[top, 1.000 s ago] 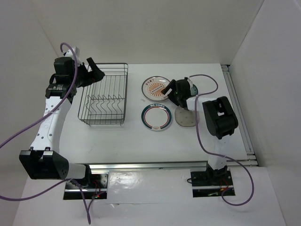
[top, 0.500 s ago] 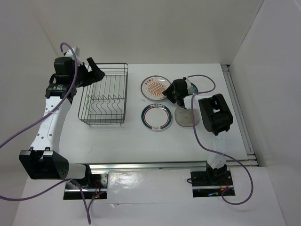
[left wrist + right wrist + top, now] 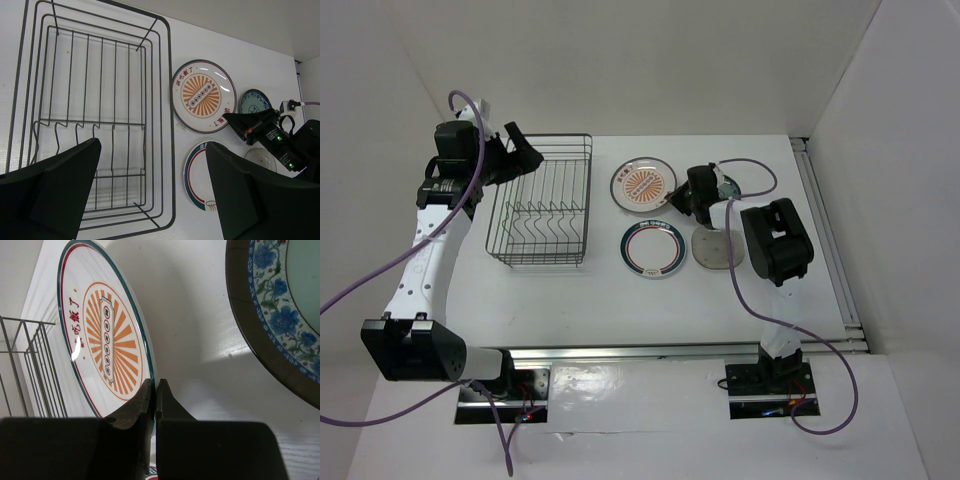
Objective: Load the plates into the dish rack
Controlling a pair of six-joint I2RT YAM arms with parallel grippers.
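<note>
The dark teal patterned plate (image 3: 254, 101) is the hardest to read. From overhead the right arm's wrist covers nearly all of it. The left wrist camera shows only a small disc beyond the right arm. The right wrist camera cuts it off at the frame's right edge, leaving a blue floral band in sight.

The translucent grey plate (image 3: 713, 250) is faint against the white tabletop (image 3: 600, 290), and its far rim lies under the right arm. The plate with the dark-green-and-red rim (image 3: 653, 248) is whole from above. In the left wrist view one of that gripper's own fingers hides the plate's right part.

The right gripper (image 3: 154, 390) has its jaws drawn almost together, pinching the rim of the orange sunburst plate (image 3: 107, 340) on the plate's right side. The fingers' own bulk hides the rim below the pinch. Whether that edge is clear of the tabletop cannot be told.

The sunburst plate sits toward the far edge of the tabletop, just right of the dish rack (image 3: 542, 200) and apart from it. The green-and-red plate and the grey one lie side by side nearer the arms. The rack stands on the left half of the tabletop, close to the far edge.

The left gripper (image 3: 152, 145) hangs above the rack's far left corner with its jaws spread wide, holding nothing.
</note>
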